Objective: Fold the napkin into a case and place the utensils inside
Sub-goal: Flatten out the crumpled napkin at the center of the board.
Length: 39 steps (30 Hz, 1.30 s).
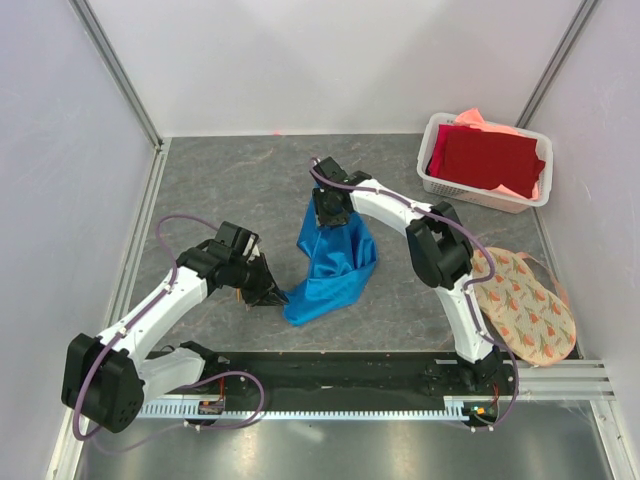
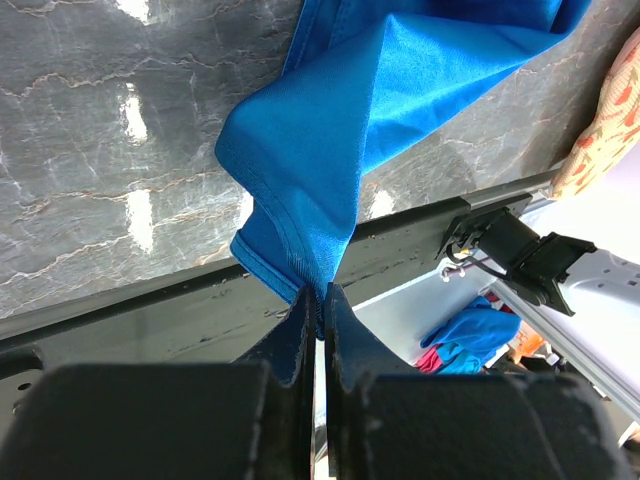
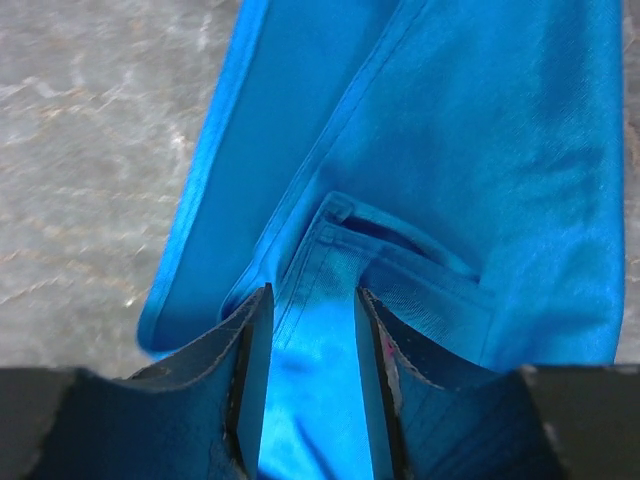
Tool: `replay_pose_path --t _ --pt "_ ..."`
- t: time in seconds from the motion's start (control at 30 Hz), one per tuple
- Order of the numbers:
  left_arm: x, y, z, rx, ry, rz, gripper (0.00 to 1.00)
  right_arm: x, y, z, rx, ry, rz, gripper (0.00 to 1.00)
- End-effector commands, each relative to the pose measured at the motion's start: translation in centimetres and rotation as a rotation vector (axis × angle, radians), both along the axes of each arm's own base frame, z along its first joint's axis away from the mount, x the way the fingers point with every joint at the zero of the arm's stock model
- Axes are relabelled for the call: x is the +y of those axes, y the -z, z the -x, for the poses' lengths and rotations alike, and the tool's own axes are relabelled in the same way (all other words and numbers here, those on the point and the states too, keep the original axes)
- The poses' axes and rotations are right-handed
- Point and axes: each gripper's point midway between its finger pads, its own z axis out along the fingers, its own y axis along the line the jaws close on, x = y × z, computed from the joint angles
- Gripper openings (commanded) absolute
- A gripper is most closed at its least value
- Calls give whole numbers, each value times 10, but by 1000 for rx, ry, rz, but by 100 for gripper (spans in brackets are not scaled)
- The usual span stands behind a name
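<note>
The bright blue napkin (image 1: 335, 262) lies rumpled and partly raised in the middle of the grey table, not folded into a case. My left gripper (image 1: 272, 293) is shut on its near-left corner; the left wrist view shows the cloth (image 2: 340, 130) pinched between the closed fingertips (image 2: 320, 300). My right gripper (image 1: 330, 215) is over the napkin's far end. In the right wrist view its jaws stand a little apart (image 3: 310, 300) with a hemmed fold of the cloth (image 3: 440, 180) between them. Only the tips of what look like wooden utensils are in view beside my left gripper.
A white basket (image 1: 432, 172) at the back right holds a dark red cloth (image 1: 485, 158) and a salmon-pink one. A round floral mat (image 1: 522, 305) lies at the right, by the right arm. A black strip (image 1: 340, 365) runs along the near edge. Walls enclose the table.
</note>
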Motion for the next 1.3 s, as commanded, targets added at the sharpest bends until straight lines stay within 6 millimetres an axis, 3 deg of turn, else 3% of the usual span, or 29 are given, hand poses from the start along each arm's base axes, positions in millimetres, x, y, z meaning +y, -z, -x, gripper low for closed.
replay_pose_path --t 0.0,0.27,0.37,0.43,0.63,0.67,0.73,0.77,0.83,0.87,1.03,1.1,1.27 --pt "-5 -5 6 32 12 36 2 0 -5 -20 -72 59 37 42" --pt "-3 -3 9 33 24 26 2 -4 11 -17 -53 70 56 27" --pt "-2 -2 10 36 25 16 2 -2 14 -16 -44 64 49 13" --pt "-1 -6 8 22 23 11 2 0 3 -18 -57 63 32 1" --pt "2 -13 1 -22 9 -10 2 -5 -53 -34 -168 81 -7 0" --pt "3 -14 0 -28 7 -12 2 -8 -74 -35 -199 92 -27 0" --pt "4 -17 1 -38 -4 -13 2 -15 -86 -31 -210 109 -37 0" --pt "5 -18 2 -40 -10 -12 2 -20 -106 -30 -242 120 -52 0" --pt "7 -19 2 -58 -22 -19 2 -31 -112 -23 -244 150 -51 0" --pt "9 -21 3 -68 -22 -21 2 -37 -129 -19 -270 162 -67 0" --pt "11 -18 10 -54 -26 -16 2 -30 -117 -14 -232 118 -84 1" --pt "10 -16 12 -40 -29 -10 2 -24 -101 -20 -216 102 -75 19" --pt "8 -15 9 -33 -22 -11 2 -16 -63 -31 -176 87 -39 33"
